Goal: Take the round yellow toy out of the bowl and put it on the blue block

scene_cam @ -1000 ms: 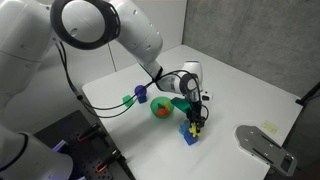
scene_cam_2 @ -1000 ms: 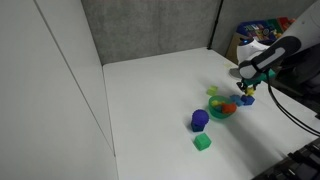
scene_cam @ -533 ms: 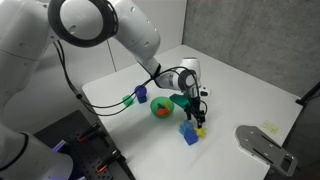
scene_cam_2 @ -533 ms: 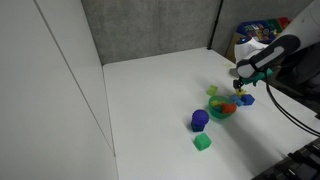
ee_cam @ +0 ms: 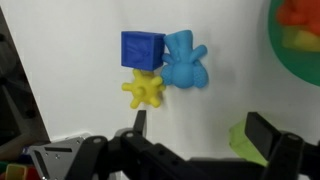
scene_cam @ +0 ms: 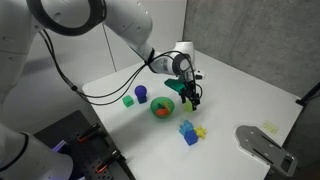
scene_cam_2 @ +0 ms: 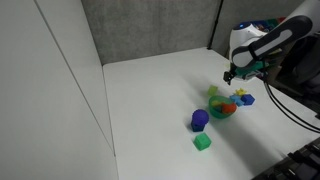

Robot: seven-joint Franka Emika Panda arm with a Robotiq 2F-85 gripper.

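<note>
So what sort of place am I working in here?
Probably a lab test bench rather than a home: a plain white table, grey backing panels behind it, and small toy blocks set out as props.

End effector (scene_cam: 190,99) hangs above the surface (scene_cam: 245,95), fingers spread. Below it the blue block (ee_cam: 142,49), round yellow toy (ee_cam: 146,91) and light-blue toy (ee_cam: 184,62) touch in one cluster. Bowl (scene_cam: 162,108) near them. Cylinder (scene_cam: 141,94) and green cube (scene_cam: 128,100) sit left of the bowl. Far right surface is open.
</note>
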